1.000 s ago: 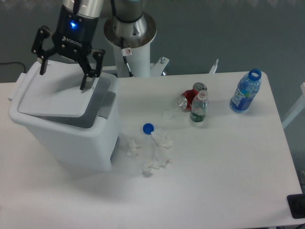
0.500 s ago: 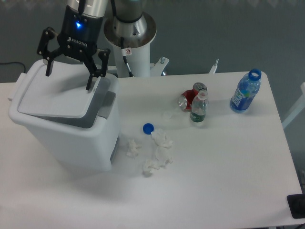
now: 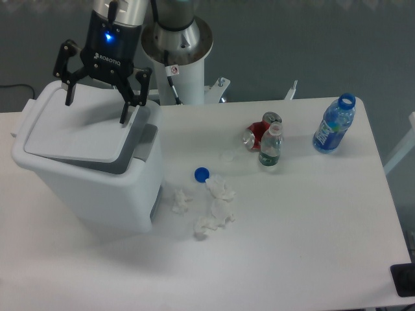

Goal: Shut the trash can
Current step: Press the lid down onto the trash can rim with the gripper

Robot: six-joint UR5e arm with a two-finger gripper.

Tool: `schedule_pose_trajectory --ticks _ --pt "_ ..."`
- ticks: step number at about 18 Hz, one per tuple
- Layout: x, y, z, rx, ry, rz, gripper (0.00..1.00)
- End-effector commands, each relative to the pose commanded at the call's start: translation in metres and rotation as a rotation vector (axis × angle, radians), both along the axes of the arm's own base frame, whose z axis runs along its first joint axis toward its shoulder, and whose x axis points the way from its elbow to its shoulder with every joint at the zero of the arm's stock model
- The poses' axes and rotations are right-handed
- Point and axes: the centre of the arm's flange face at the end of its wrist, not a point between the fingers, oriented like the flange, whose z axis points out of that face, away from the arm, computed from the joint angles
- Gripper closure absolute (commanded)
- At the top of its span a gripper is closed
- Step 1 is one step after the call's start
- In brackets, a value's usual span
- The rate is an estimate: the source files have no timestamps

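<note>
The trash can (image 3: 97,188) is a large white bin at the left of the table. Its flat white lid (image 3: 78,133) lies low over the opening, with a grey gap still showing under the lid's right edge. My gripper (image 3: 96,111) hangs just above the back part of the lid, fingers spread wide and pointing down. It is open and holds nothing. One fingertip (image 3: 124,118) sits near the lid's right rear edge; whether it touches the lid is unclear.
Crumpled white tissues (image 3: 211,207) and a blue cap (image 3: 201,173) lie right of the bin. A red can (image 3: 258,133) and a small bottle (image 3: 270,148) stand mid-table. A blue bottle (image 3: 334,126) stands at the far right. The robot's white base (image 3: 176,58) is behind.
The gripper has shifted slightly right over the lid's rear. The lid has slid slightly right; the other objects look unchanged.
</note>
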Motion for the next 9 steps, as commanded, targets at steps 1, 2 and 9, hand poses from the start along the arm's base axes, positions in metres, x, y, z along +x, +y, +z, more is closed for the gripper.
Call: schedule_pose_trajectory --ticks 1,2,9 --pt "-0.0011 0.0013 -0.0022 -0.003 -0.003 0.0 0.0" --pt "-0.0008 0.002 -0.0029 -0.005 -0.005 0.0 0.0" --pt "-0.0037 0.0054 -0.0094 -0.014 -0.012 -0.002 0.0"
